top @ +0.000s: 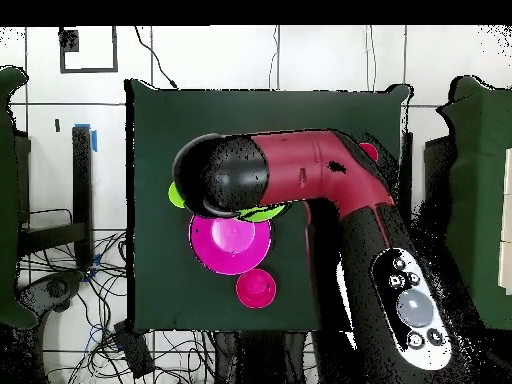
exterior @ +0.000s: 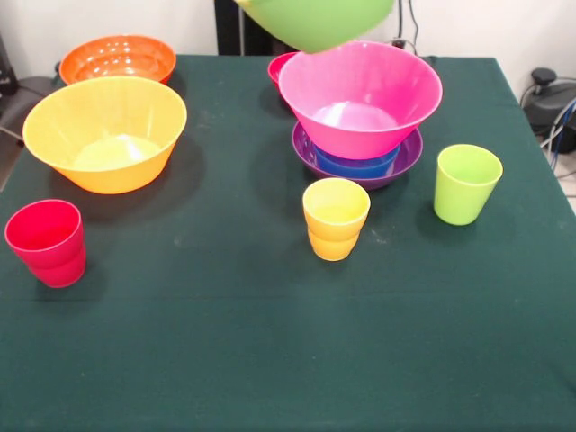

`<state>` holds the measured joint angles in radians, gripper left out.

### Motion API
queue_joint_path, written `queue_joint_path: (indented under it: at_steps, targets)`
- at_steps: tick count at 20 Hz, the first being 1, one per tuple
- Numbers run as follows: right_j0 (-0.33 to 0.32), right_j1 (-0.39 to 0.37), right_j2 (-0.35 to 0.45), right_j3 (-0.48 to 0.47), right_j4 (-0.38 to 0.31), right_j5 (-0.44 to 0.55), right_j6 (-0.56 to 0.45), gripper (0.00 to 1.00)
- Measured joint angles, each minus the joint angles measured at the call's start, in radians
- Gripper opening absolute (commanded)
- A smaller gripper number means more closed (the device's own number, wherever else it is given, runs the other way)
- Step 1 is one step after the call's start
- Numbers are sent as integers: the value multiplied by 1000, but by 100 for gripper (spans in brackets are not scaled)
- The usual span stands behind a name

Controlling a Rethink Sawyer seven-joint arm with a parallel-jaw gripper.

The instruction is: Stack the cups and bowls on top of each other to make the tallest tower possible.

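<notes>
- Stacking is under way: the tower [exterior: 360,135] is seen at the far middle of the table [exterior: 270,360], with the purple bowl [exterior: 400,162] lowest, the blue bowl [exterior: 355,165] inside it and the large pink bowl [exterior: 360,94] on top.
- A lime green bowl [exterior: 315,20] is seen in the air at the top edge of the front view, just above the rim of the pink bowl and a little to its left side. It is judged that this bowl is carried to the tower.
- In the overhead view the gripper is covered by the red and black arm [top: 300,175], but it is closed on the bowl, which hangs in the air.
- Other pieces are well apart from the tower: the light orange bowl [exterior: 105,133], the red-orange bowl [exterior: 117,58], the red cup [exterior: 47,241], the yellow cup [exterior: 336,218] and the lime green cup [exterior: 466,184]. The small red bowl [exterior: 281,67] is partly hidden behind the pink bowl.
- For the next move, the green bowl must probably be centred over the pink bowl and lowered into it before release.
</notes>
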<state>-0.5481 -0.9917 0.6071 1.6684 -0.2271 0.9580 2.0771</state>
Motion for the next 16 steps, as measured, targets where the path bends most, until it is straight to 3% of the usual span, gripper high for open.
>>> queue_joint_path:
  at_steps: [9, 16]
  targets:
    - [40, 0, -30, 30, 18, -74, 0, 0]
    - [46, 0, -58, 31, 30, -75, 0, 0]
